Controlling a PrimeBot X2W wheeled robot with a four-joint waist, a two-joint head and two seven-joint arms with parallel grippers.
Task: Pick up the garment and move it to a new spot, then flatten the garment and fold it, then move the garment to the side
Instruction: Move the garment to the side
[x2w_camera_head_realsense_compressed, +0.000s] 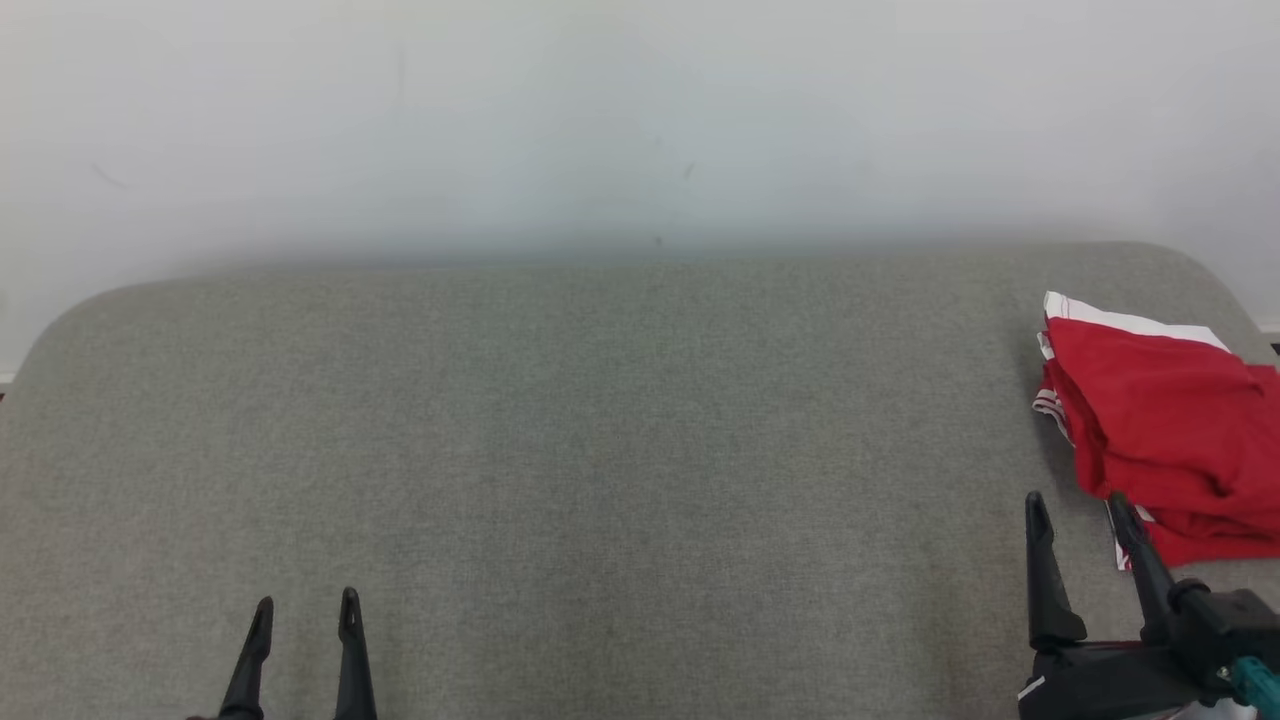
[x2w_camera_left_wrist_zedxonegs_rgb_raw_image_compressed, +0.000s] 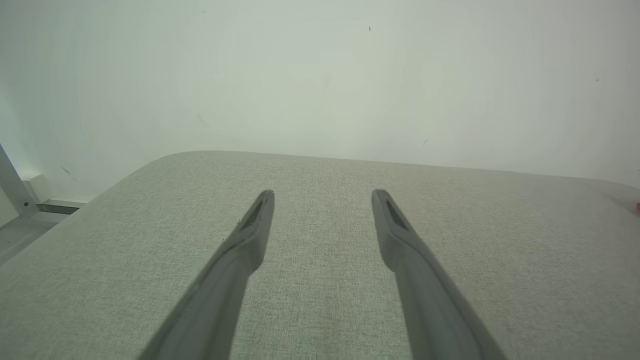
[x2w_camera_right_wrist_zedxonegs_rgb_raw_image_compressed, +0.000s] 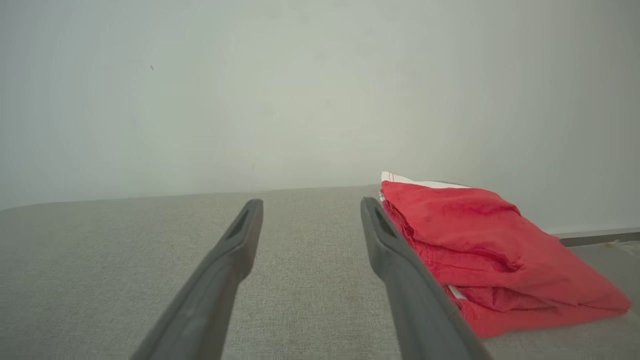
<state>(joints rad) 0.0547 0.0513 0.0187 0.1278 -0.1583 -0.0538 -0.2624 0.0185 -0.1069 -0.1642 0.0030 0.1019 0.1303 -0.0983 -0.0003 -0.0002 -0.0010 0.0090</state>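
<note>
A plain pale wall (x2w_camera_head_realsense_compressed: 640, 120) backs a grey fabric surface (x2w_camera_head_realsense_compressed: 600, 450) with rounded corners. From the head, a folded red garment (x2w_camera_head_realsense_compressed: 1170, 420) lies at its right edge. The right gripper (x2w_camera_head_realsense_compressed: 1078, 505) is spread and empty just beside it, and the left gripper (x2w_camera_head_realsense_compressed: 305, 605) is likewise spread, well apart. Left wrist: grey cloth, wall, floor (x2w_camera_left_wrist_zedxonegs_rgb_raw_image_compressed: 20, 240) at left. Right wrist: the garment lies just right of the fingers.

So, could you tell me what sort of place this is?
Probably a plain indoor test room: a grey fabric-covered surface with rounded corners against a bare white wall, with one folded red garment on it.
</note>
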